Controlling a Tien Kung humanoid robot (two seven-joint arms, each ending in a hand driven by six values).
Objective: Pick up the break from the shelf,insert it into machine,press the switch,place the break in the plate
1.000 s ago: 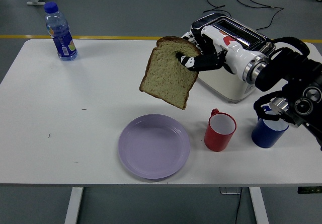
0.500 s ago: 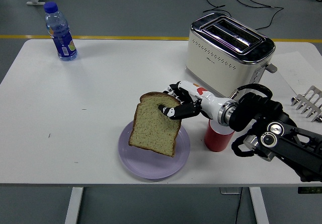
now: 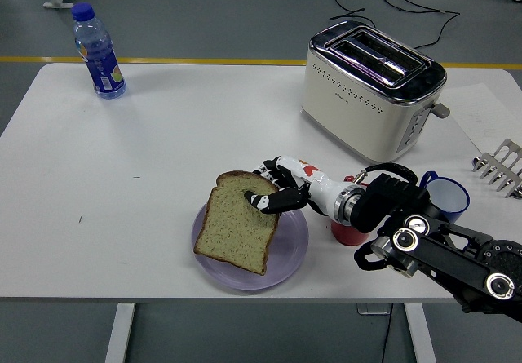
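White table [image 3: 147,167], water bottle [image 3: 97,50], toaster [image 3: 371,86], purple plate [image 3: 287,253], blue cup [image 3: 447,197]

Water bottle [image 3: 98,50] at the far left corner — red cup [image 3: 346,232], blue mug [image 3: 446,196] near right.

Right hand [image 3: 273,192] clamped on a bread slice [image 3: 237,229], held tilted over the purple plate [image 3: 292,249], lower edge at the plate; toaster [image 3: 371,86] behind the plate.
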